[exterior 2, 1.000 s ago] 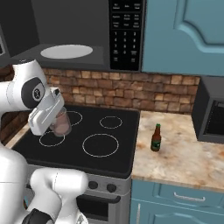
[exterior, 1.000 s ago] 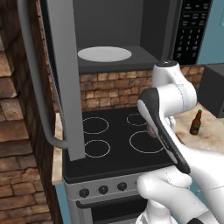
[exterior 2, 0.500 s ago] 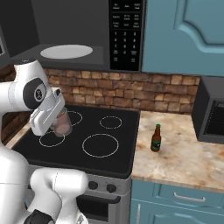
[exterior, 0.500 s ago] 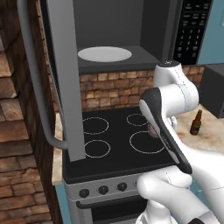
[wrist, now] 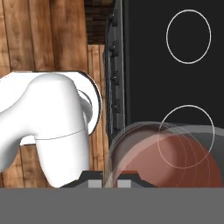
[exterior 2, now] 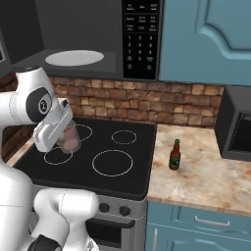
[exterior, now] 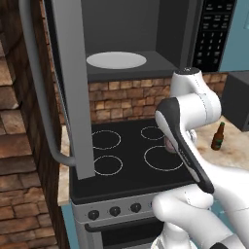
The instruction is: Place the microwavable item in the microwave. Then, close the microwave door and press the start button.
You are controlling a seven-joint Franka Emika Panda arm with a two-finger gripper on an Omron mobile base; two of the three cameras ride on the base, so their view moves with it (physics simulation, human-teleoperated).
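Observation:
My gripper is shut on the small pinkish-grey glass cup and holds it above the front right of the black stove. In the hand view the cup bulges large just past my fingertips. From the left base view, my forearm covers most of the cup. The microwave hangs above the stove with its white turntable plate showing inside. Its door stands swung out to the left, bar handle towards me. The keypad is on the right.
A brown-green beer bottle stands on the stone counter right of the stove. A dark appliance sits at the far right. Brick wall and the open door crowd the left side.

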